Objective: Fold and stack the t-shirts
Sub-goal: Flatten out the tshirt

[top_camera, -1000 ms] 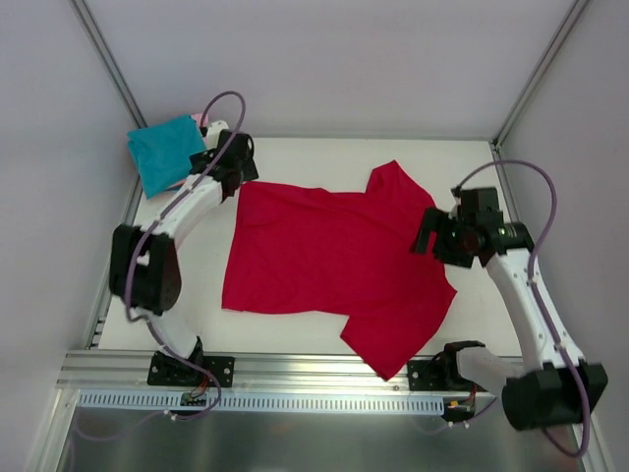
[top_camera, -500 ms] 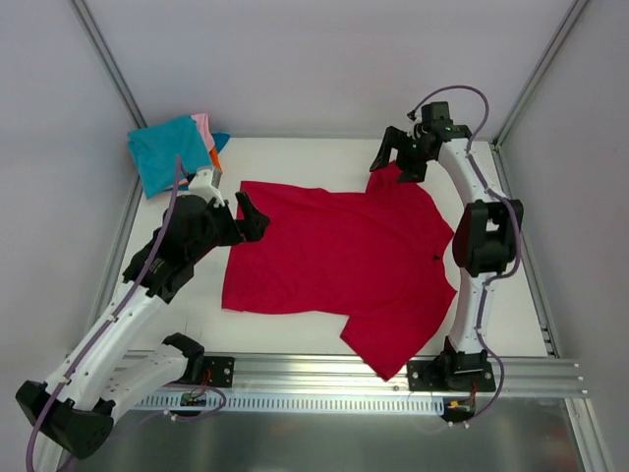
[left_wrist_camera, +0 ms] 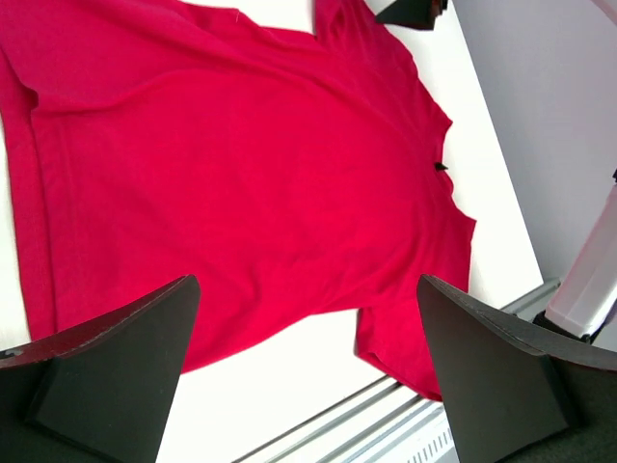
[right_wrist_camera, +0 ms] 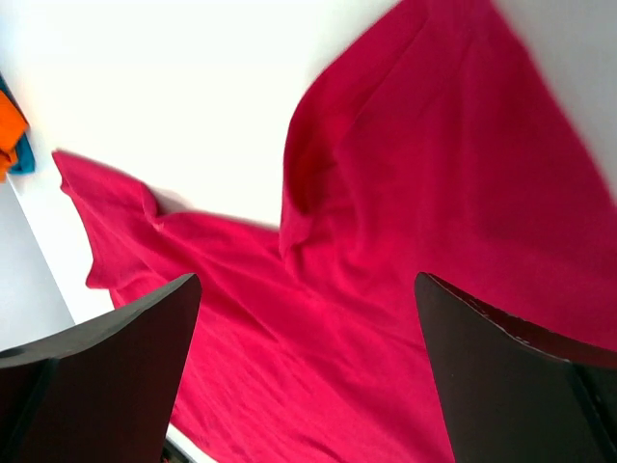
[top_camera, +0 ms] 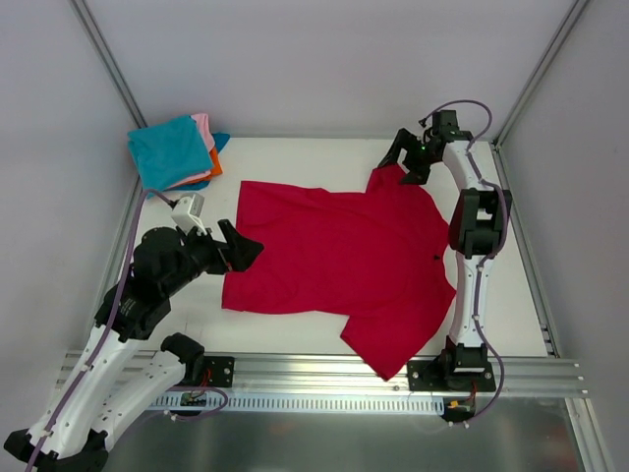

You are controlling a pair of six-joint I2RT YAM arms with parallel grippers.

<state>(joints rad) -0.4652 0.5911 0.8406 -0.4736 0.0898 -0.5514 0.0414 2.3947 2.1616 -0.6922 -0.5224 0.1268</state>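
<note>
Red t-shirt [top_camera: 339,261] lies spread on the white worktop [top_camera: 295,157]; folded shirts [top_camera: 177,152] stack far-left; left end effector [top_camera: 239,252] gapes at its hem, right end effector [top_camera: 405,162] gapes over the far sleeve.

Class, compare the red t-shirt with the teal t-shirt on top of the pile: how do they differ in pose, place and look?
The red t-shirt lies spread open, sleeves out; the teal t-shirt is folded into a compact rectangle. The red one lies alone on the table's middle; the teal one tops a pile in the far left corner. The red one looks far larger as laid. Neither is held.
</note>
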